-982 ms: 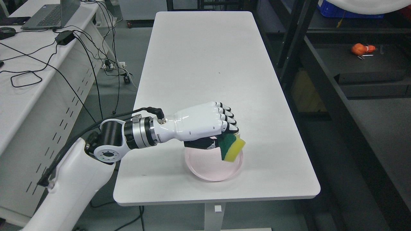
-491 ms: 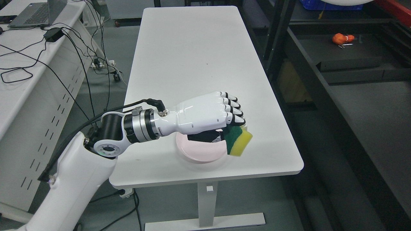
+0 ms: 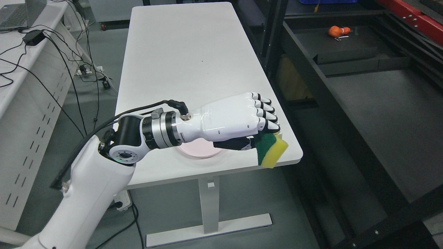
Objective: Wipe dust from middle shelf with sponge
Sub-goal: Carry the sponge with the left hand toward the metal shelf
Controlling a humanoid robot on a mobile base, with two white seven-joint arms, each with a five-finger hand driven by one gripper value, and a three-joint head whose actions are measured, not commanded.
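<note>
Left hand (image 3: 242, 121) gripping sponge (image 3: 271, 152), above table (image 3: 187, 52) corner

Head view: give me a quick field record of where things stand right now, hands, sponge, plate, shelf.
left hand: fingers curled around the sponge, held above the near right corner of the table
right hand: not in view
sponge: yellow with green scrub layer, sticks out below the fingers, past the table edge
plate: pink, on the white table, partly hidden under the wrist
shelf: dark rack to the right, not yet touched by the sponge
orange object: on the far shelf surface
</note>
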